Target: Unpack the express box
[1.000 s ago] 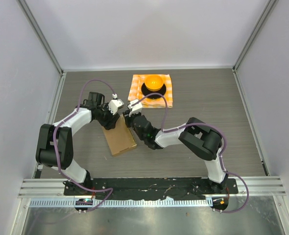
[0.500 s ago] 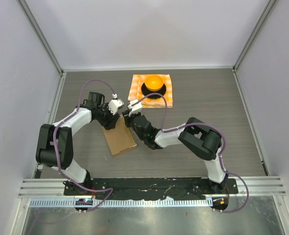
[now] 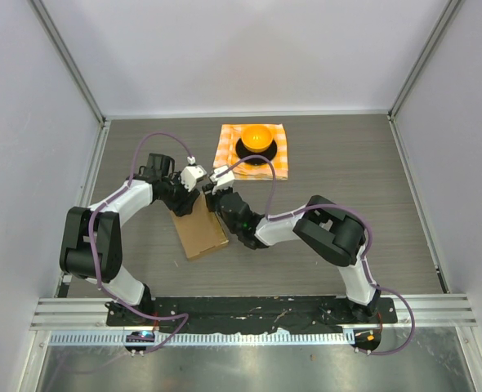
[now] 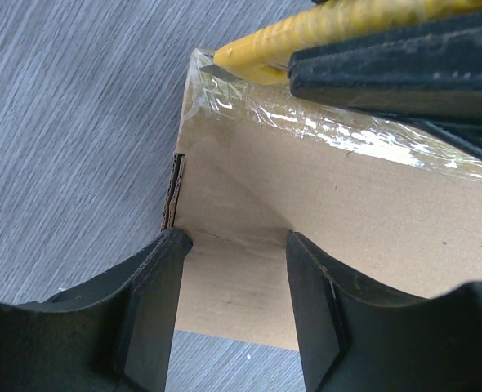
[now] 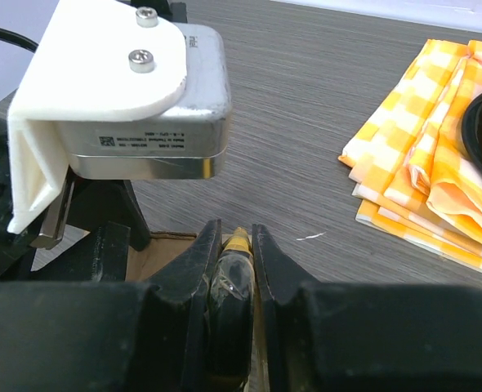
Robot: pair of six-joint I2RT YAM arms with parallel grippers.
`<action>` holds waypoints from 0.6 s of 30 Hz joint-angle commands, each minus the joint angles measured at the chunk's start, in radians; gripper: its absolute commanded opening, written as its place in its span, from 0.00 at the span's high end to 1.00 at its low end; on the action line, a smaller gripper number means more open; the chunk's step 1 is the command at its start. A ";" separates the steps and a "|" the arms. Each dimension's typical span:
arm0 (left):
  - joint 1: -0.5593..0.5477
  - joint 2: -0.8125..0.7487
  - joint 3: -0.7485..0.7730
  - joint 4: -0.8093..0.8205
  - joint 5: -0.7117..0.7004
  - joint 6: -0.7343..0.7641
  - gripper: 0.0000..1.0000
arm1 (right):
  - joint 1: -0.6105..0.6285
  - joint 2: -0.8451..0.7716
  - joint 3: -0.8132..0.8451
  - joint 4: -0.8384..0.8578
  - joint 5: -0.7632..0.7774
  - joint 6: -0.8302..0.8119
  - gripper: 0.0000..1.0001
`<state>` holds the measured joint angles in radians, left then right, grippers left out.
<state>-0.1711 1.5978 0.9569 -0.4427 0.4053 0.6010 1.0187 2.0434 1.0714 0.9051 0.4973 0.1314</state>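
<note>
The express box (image 3: 198, 231) lies flat on the table (image 3: 347, 155), left of centre, between my two arms. My left gripper (image 4: 237, 245) sits over its far end, fingers apart on the cardboard. My right gripper (image 5: 235, 233) is just beside it, clamped round a knife (image 4: 261, 57) whose tip meets the box's taped corner. Behind them lies a cloth (image 3: 225, 155), with a dish (image 3: 256, 158) on it.

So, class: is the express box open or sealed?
Sealed: clear tape covers the express box seam; yellow cutter at its corner.
</note>
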 commanded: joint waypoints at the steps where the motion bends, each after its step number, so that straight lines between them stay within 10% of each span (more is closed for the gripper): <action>1: -0.001 0.016 -0.044 -0.099 -0.043 -0.029 0.45 | 0.000 0.008 -0.007 0.024 0.035 -0.035 0.99; 18: -0.001 0.011 -0.050 -0.105 -0.040 -0.030 0.45 | 0.000 -0.051 -0.060 0.141 0.038 -0.110 0.99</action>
<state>-0.1711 1.5959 0.9546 -0.4423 0.4053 0.6003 1.0210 2.0426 1.0222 0.9863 0.5037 0.0563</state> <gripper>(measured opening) 0.556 0.215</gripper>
